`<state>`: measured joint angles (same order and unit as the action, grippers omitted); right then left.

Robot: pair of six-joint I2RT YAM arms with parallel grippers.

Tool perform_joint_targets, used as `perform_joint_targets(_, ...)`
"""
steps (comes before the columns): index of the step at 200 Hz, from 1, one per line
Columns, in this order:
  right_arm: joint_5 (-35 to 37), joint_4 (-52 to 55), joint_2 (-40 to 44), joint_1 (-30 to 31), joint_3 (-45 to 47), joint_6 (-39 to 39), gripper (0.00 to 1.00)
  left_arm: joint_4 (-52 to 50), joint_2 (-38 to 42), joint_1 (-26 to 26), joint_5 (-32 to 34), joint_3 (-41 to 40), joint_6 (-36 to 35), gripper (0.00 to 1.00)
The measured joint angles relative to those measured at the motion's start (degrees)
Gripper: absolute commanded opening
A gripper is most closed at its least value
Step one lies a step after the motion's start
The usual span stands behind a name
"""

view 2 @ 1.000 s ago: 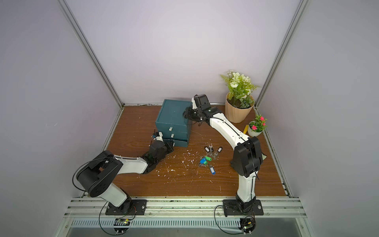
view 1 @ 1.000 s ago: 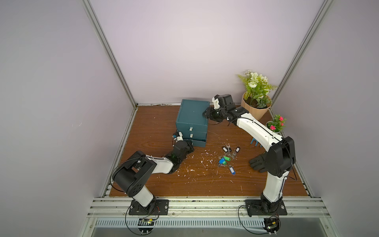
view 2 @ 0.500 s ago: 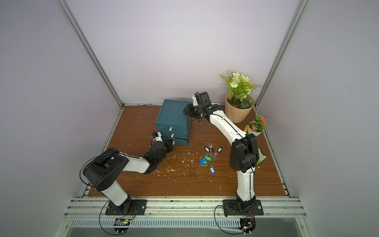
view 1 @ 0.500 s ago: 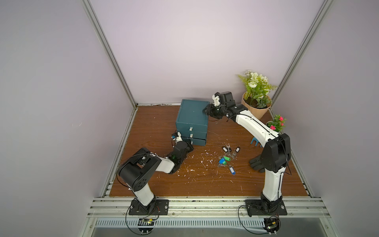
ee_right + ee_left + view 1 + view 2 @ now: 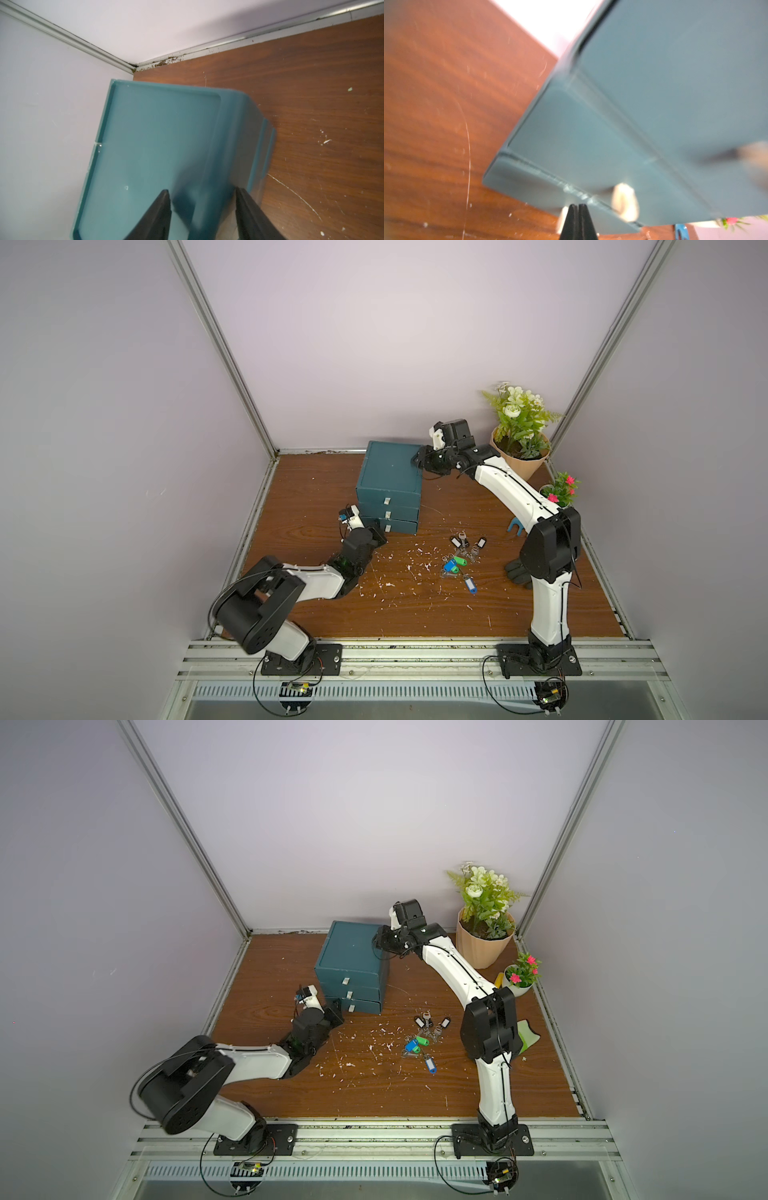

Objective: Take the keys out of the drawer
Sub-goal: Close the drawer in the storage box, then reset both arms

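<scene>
Teal drawer chest (image 5: 388, 481): three drawers, fronts near flush, insides hidden. Keys (image 5: 459, 562) are outside the chest, loose on the table (image 5: 311, 489) just front-right of it, with black, green and blue tags. Left gripper (image 5: 577, 206) has jaws together, tips at the bottom drawer (image 5: 390, 526) front beside its handle. Right gripper (image 5: 201, 205) has jaws apart, straddling the chest's top right edge. Flower pot (image 5: 528, 466) right of the chest holds white blooms.

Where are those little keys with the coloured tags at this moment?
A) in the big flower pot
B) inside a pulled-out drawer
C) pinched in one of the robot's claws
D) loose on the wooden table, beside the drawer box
D: the keys lie scattered on the wooden table, a little apart from the teal drawer box.
</scene>
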<state>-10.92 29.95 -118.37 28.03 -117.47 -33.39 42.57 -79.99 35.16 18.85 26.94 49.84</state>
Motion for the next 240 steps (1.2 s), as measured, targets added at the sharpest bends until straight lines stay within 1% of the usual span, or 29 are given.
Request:
perform_joint_targets(16, 1.8, 1.2, -1.4, -0.4, -4.9, 0.7, 0.55, -9.4, 6.5, -0.6, 3.3, 6.3, -5.2, 0.06)
perform_joint_targets(29, 3.1, 1.4, -1.5, -1.2, -8.1, 1.6, 0.55, -15.0, 10.7, -2.5, 6.0, 10.7, -9.7, 0.08)
perform_joint_targets(35, 3.8, 1.2, -1.2, -1.7, -9.2, 2.1, 0.56, -17.0, 12.5, -4.0, 7.0, 12.1, -11.8, 0.09)
perform_joint_targets(42, 4.8, 0.8, -0.5, -2.5, -9.5, 2.8, 0.56, -18.7, 14.2, -6.1, 7.9, 13.2, -13.9, 0.13)
perform_joint_targets(51, 6.1, 0.0, 1.2, -3.8, -8.0, 3.9, 0.56, -20.1, 15.7, -9.4, 8.8, 13.8, -17.0, 0.16)
perform_joint_targets(60, 7.5, -2.2, 4.5, -5.8, -3.2, 5.7, 0.55, -20.8, 16.2, -12.8, 9.5, 13.6, -19.6, 0.17)
perform_joint_targets(69, 9.3, -5.1, 8.8, -8.1, 4.2, 8.2, 0.55, -21.1, 15.8, -15.8, 10.0, 12.9, -22.4, 0.18)
perform_joint_targets(87, 14.5, -14.6, 19.0, -13.6, 24.5, 13.2, 0.56, -19.4, 13.6, -21.2, 11.3, 9.3, -29.5, 0.20)
perform_joint_targets(94, 17.2, -19.7, 22.6, -15.8, 33.4, 15.3, 0.56, -18.0, 12.6, -23.0, 11.5, 7.3, -32.5, 0.22)
perform_joint_targets(102, 19.1, -25.0, 26.1, -18.6, 43.8, 17.6, 0.56, -15.9, 11.4, -25.0, 11.4, 4.7, -35.7, 0.27)
perform_joint_targets(108, 21.5, -29.4, 27.9, -20.6, 50.8, 19.6, 0.56, -14.0, 10.5, -26.4, 11.2, 2.8, -38.1, 0.29)
perform_joint_targets(120, 24.4, -36.3, 29.3, -23.3, 62.5, 23.1, 0.56, -11.1, 8.4, -28.9, 11.1, -0.3, -41.5, 0.30)
perform_joint_targets(134, 26.3, -40.6, 28.6, -24.8, 72.3, 26.4, 0.56, -7.8, 5.4, -30.8, 10.9, -2.6, -44.9, 0.30)
perform_joint_targets(154, 25.6, -45.1, 27.1, -25.2, 79.9, 29.7, 0.56, -1.2, 1.0, -31.3, 9.2, -6.1, -48.1, 0.34)
perform_joint_targets(163, 24.1, -49.5, 27.1, -25.2, 82.4, 30.7, 0.56, 2.5, -0.5, -31.4, 7.1, -8.2, -49.2, 0.35)
perform_joint_targets(175, 21.3, -57.3, 27.1, -25.3, 85.7, 31.4, 0.56, 4.6, -2.1, -31.9, 4.0, -9.4, -50.4, 0.35)
perform_joint_targets(194, 17.1, -62.8, 26.8, -25.9, 87.2, 32.4, 0.55, 6.6, -3.5, -33.7, -1.3, -9.0, -51.3, 0.35)
perform_joint_targets(210, 12.2, -68.4, 27.0, -26.8, 88.1, 33.3, 0.57, 10.0, -1.5, -35.7, -6.2, -10.6, -51.7, 0.39)
perform_joint_targets(221, 9.6, -73.8, 28.5, -27.3, 90.9, 33.9, 0.60, 13.0, 1.6, -36.4, -8.9, -13.5, -51.5, 0.49)
perform_joint_targets(226, 8.9, -76.1, 29.4, -27.5, 92.8, 34.0, 0.63, 14.6, 3.1, -36.5, -10.3, -15.0, -51.1, 0.52)
perform_joint_targets(229, 8.6, -77.8, 29.9, -27.5, 94.1, 34.2, 0.65, 15.6, 3.7, -36.7, -11.0, -15.9, -50.4, 0.52)
perform_joint_targets(240, 9.2, -82.9, 31.5, -27.5, 98.4, 33.8, 0.78, 19.1, 4.5, -36.7, -14.1, -18.2, -49.5, 0.52)
